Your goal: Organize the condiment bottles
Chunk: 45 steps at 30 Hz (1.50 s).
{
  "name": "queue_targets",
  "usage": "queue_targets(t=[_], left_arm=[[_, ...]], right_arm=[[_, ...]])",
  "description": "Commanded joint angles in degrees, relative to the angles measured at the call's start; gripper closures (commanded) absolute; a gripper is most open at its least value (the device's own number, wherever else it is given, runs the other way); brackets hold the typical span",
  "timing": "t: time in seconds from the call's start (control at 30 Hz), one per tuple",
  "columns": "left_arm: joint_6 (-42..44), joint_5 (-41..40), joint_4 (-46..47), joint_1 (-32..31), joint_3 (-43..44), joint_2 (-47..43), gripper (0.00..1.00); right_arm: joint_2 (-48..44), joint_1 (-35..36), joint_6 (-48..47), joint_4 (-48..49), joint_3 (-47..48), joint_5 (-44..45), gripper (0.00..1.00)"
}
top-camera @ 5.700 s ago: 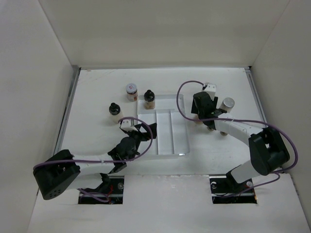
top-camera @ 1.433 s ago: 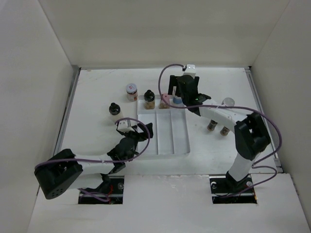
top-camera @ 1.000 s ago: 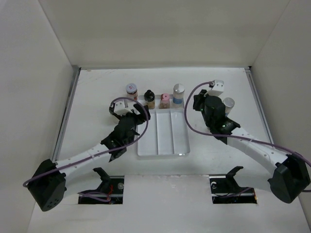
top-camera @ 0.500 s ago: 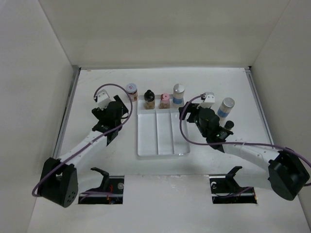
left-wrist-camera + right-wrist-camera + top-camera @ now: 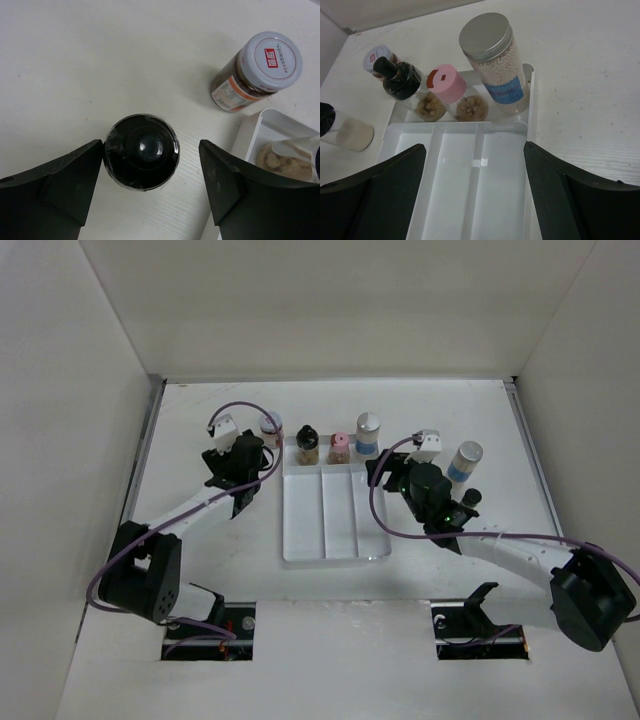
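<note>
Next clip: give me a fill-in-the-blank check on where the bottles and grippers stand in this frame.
1. The open left gripper straddles a bottle whose cap is ___.
2. In the tray, the pink-capped bottle stands beside a blue-labelled jar with a ___ cap.
3. The white-lidded jar stands ___ the tray.
4. The right gripper is open and holds ___.

Missing words: black; silver; outside; nothing.

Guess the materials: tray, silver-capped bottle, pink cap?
Tray: probably white glossy plastic; the walls look opaque and catch highlights. Silver-capped bottle: transparent body, glass or plastic, cannot tell which; pale beads show through. Its cap looks like brushed metal or metallised plastic. Pink cap: opaque matte plastic, judging by the even colour and moulded flip tab.
</note>
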Motion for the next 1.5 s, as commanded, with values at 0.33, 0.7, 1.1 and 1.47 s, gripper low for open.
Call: queue_targets(t=[0.33,0.7,1.1,1.47], left_arm=[[1.88,-2.87,4.91,-0.73,-2.29,-5.13,0.62],[5.75,-4.55,2.18,-20.15,1.31,-16.32,0.64],[5.04,-0.15,9.30,-25.44,3.07,-2.35,0.64],[6.01,0.55,17.04,-23.68,-0.26,3.20,0.39]], right_arm=[[-1.25,-1.65,0.67,3.12,-0.60,-0.46,0.12],[-2.92,-1.83,0.85,3.82,-1.74,2.61,0.10],[-2.66,-2.35,0.94,4.17,-2.09,2.88,0.09],[-1.69,-2.35,0.85,3.65,-1.48,2.71,0.07]])
